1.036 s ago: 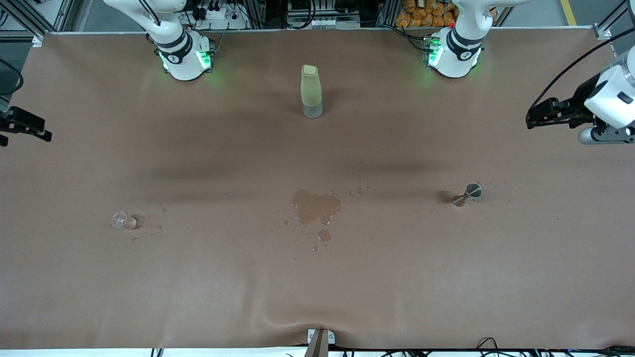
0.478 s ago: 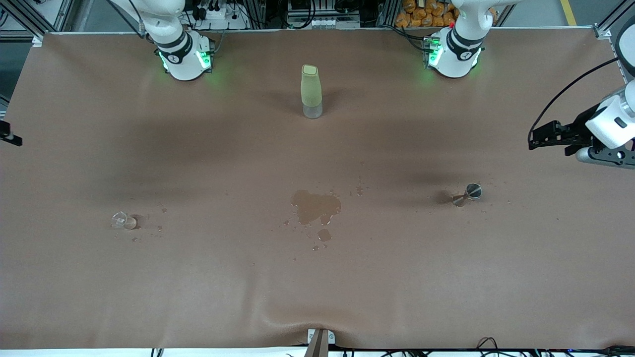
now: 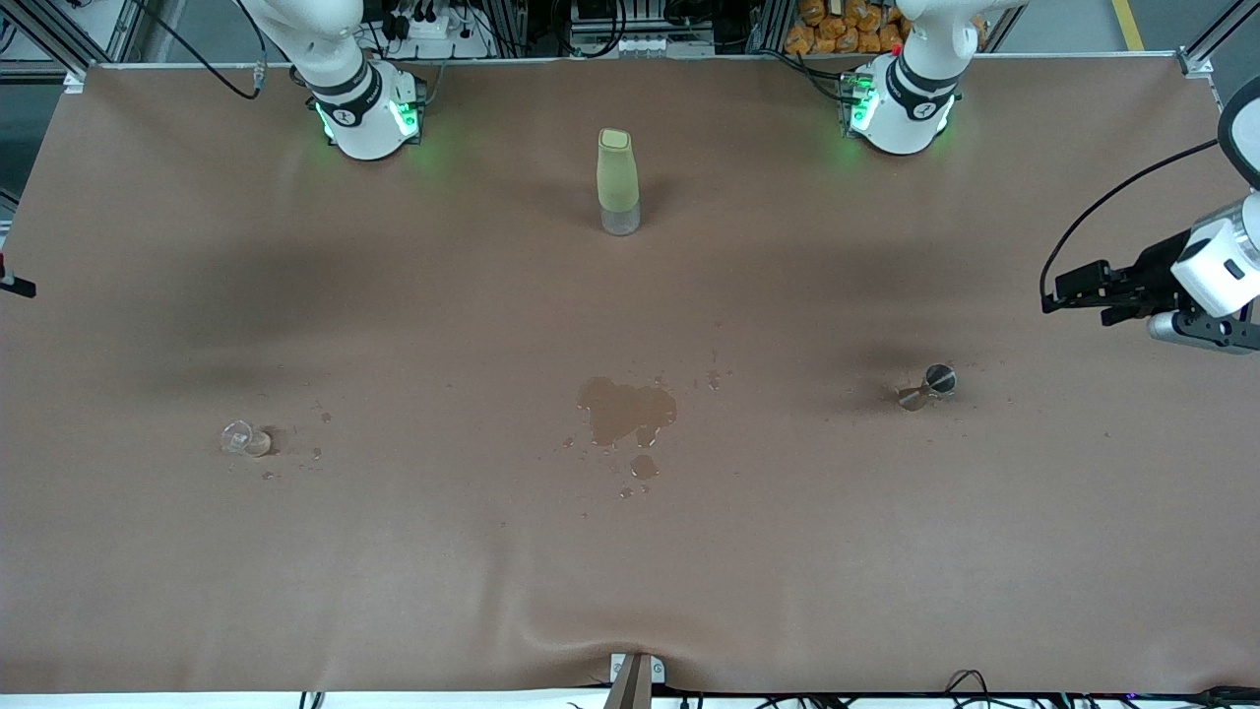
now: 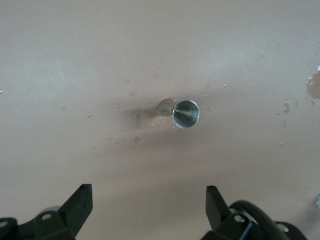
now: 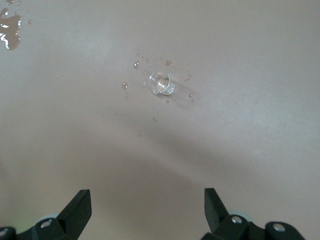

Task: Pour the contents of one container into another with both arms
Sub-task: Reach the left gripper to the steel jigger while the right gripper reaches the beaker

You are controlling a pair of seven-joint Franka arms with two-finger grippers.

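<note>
The tiny clear cup (image 3: 244,438) sits on the brown table toward the right arm's end, with droplets around it. In the right wrist view the clear cup (image 5: 162,83) lies well ahead of my open right gripper (image 5: 147,202), which holds nothing. Only a black tip of the right gripper (image 3: 15,287) shows at the front view's edge. The metal jigger (image 3: 927,385) sits toward the left arm's end. My left gripper (image 3: 1068,292) hangs open and empty in the air off that end. Its wrist view shows the jigger (image 4: 186,113) ahead of the left gripper (image 4: 148,200).
A tall pale-green bottle (image 3: 617,182) stands midway between the two bases. A dark wet puddle (image 3: 626,411) with scattered drops spreads on the table's middle, between cup and jigger. The brown cover wrinkles near the front edge (image 3: 551,630).
The left gripper has shifted lower in the front view, closer to the jigger. The right gripper has slid almost out of the front view. Cup, jigger and bottle have not moved.
</note>
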